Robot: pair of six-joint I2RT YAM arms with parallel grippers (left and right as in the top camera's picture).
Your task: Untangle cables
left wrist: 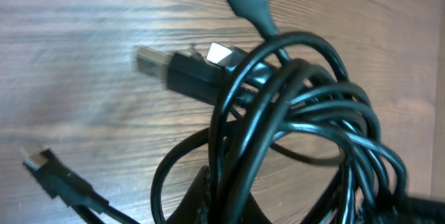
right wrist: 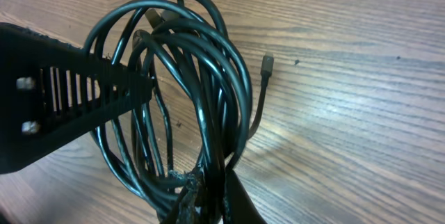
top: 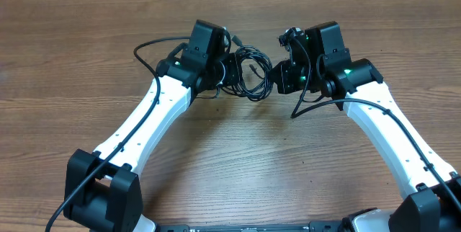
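The cables (top: 250, 73) are a bundle of thin black cords in loose loops, held between the two arms above the wooden table. My left gripper (top: 232, 70) is shut on the bundle's left side; its fingertips (left wrist: 226, 200) pinch several strands. A silver USB plug (left wrist: 149, 60) and a small plug (left wrist: 42, 163) stick out to the left. My right gripper (top: 277, 79) is shut on the right side, its fingertips (right wrist: 212, 200) clamping several strands of the cables (right wrist: 208, 78). A small plug end (right wrist: 268, 62) hangs free at the right.
The left gripper's black finger (right wrist: 76, 95) shows at the left of the right wrist view, reaching into the loops. The wooden table (top: 238, 160) lies below. The arms' own thicker black wires (top: 151, 45) arc beside each wrist.
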